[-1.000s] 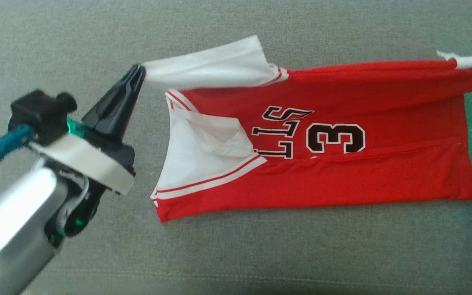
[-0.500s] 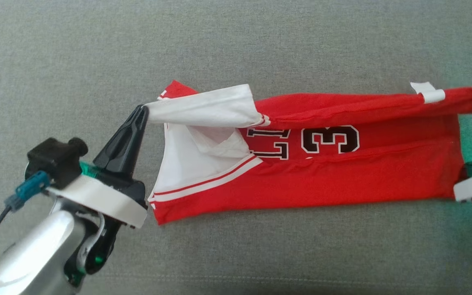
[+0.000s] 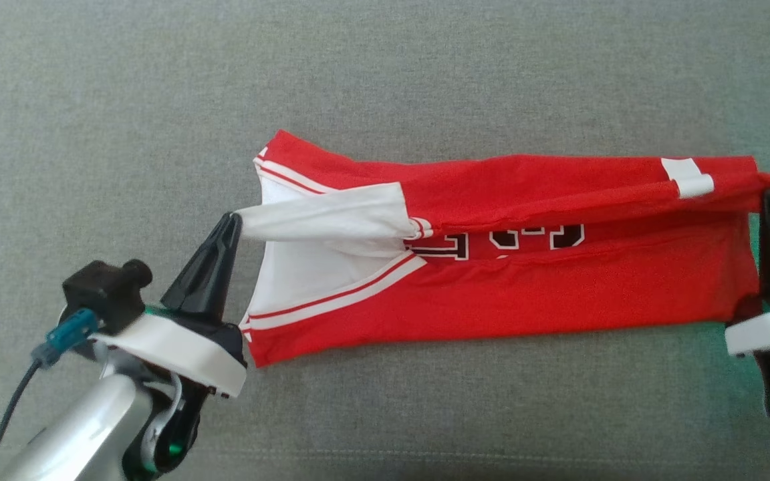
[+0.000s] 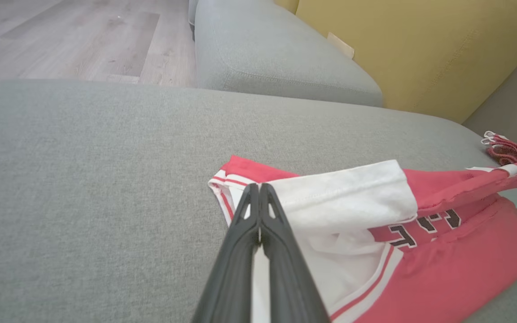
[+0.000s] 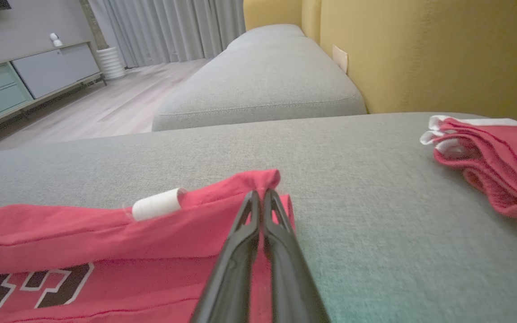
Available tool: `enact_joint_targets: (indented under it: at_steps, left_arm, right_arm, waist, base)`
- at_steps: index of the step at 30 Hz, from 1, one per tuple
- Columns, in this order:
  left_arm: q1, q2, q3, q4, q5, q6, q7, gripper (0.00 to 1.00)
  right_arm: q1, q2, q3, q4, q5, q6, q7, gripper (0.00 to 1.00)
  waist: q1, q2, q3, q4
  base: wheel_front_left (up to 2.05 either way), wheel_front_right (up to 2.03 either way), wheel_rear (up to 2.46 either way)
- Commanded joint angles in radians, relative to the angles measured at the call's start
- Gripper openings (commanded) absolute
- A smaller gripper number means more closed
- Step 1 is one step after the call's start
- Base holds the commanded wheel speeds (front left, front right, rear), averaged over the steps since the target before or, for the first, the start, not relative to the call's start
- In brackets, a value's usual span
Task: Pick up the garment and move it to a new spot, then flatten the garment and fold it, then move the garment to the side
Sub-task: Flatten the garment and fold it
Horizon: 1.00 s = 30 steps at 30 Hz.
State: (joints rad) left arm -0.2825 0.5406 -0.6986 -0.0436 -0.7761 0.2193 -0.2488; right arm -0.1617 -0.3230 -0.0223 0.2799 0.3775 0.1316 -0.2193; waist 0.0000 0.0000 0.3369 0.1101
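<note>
The garment (image 3: pixel 505 294) is a red jersey with white trim and black lettering, lying lengthwise on the grey sofa cushion (image 3: pixel 385 80). Its far long edge is lifted and drawn over the lettering, half covering it. My left gripper (image 3: pixel 231 219) is shut on the white sleeve end at the jersey's left. My right gripper (image 3: pixel 769 194) is shut on the red hem corner at the right, close to a white label (image 3: pixel 687 179). In the left wrist view the garment (image 4: pixel 420 251) hangs from the closed left gripper (image 4: pixel 258 186). In the right wrist view the right gripper (image 5: pixel 260 193) pinches the garment (image 5: pixel 106 251).
A second folded red and white garment (image 5: pixel 496 157) lies on the cushion to the right of my right gripper. Yellow back cushions (image 5: pixel 420 54) rise behind the seat. Another grey seat cushion (image 5: pixel 263 85) and a wooden floor (image 4: pixel 70 40) lie beyond.
Both grippers have drawn the lifted far edge of the jersey toward the near edge, so it now hides most of the lettering. The right gripper has come partly into the head view.
</note>
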Motion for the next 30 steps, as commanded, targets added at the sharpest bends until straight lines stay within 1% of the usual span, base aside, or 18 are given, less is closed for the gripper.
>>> enact_joint_targets:
  at_steps: [1, 2, 3, 4, 8, 9, 12, 16, 19, 24, 30]
  left_arm:
    - [-0.010, 0.022, 0.039, -0.011, -0.010, 0.002, 0.002, 0.33]
    - [-0.006, 0.019, 0.033, -0.003, -0.013, 0.002, 0.010, 0.49]
    - [-0.002, 0.017, 0.027, 0.003, -0.013, 0.004, 0.014, 0.86]
    - [0.004, 0.013, 0.022, 0.008, -0.013, 0.008, 0.016, 1.00]
    - [0.038, -0.005, 0.018, 0.020, -0.013, 0.023, 0.008, 1.00]
    - [0.038, -0.005, 0.018, 0.020, -0.013, 0.023, 0.008, 1.00]
    - [0.071, -0.021, 0.019, 0.030, 0.005, 0.040, -0.002, 1.00]
    - [0.119, -0.053, 0.028, 0.050, 0.065, 0.064, -0.011, 1.00]
    - [0.158, -0.098, 0.073, 0.042, 0.144, 0.075, -0.012, 1.00]
    - [0.248, -0.189, 0.160, 0.031, 0.272, 0.054, -0.013, 1.00]
    - [0.338, -0.280, 0.237, 0.050, 0.395, 0.006, -0.013, 1.00]
  right_arm:
    - [0.042, -0.007, -0.003, -0.036, 0.002, -0.001, -0.004, 1.00]
    - [0.058, 0.000, -0.012, -0.040, 0.007, -0.001, -0.005, 1.00]
    - [0.077, 0.006, -0.023, -0.047, 0.010, -0.001, -0.006, 1.00]
    - [0.098, 0.012, -0.033, -0.055, 0.012, -0.001, -0.008, 1.00]
    - [0.186, 0.046, -0.066, -0.089, 0.016, -0.001, -0.012, 1.00]
    - [0.186, 0.046, -0.066, -0.089, 0.016, -0.001, -0.012, 1.00]
    - [0.237, 0.081, -0.084, -0.105, 0.017, -0.001, -0.014, 1.00]
    - [0.279, 0.120, -0.084, -0.104, 0.014, -0.001, -0.018, 1.00]
    - [0.293, 0.138, -0.076, -0.094, 0.009, -0.001, -0.023, 1.00]
    - [0.305, 0.162, -0.064, -0.066, 0.008, -0.001, -0.033, 1.00]
    - [0.323, 0.175, -0.038, -0.024, 0.013, -0.001, -0.041, 1.00]
  waist:
    - [0.0000, 0.0000, -0.010, 0.001]
    - [0.0000, 0.0000, -0.017, 0.001]
    - [0.0000, 0.0000, -0.026, 0.002]
    - [0.0000, 0.0000, -0.035, 0.002]
    - [0.0000, 0.0000, -0.078, -0.006]
    - [0.0000, 0.0000, -0.078, -0.006]
    - [0.0000, 0.0000, -0.117, -0.016]
    - [0.0000, 0.0000, -0.177, -0.029]
    - [0.0000, 0.0000, -0.217, -0.033]
    - [0.0000, 0.0000, -0.292, -0.029]
    - [0.0000, 0.0000, -0.360, -0.016]
  base:
    - [0.00, 0.00, 0.00]
    - [0.00, 0.00, 0.00]
    - [0.00, 0.00, 0.00]
    - [0.00, 0.00, 0.00]
    - [0.00, 0.00, 0.00]
    - [0.00, 0.00, 0.00]
    - [0.00, 0.00, 0.00]
    - [0.00, 0.00, 0.00]
    - [0.00, 0.00, 0.00]
    - [0.00, 0.00, 0.00]
    - [0.00, 0.00, 0.00]
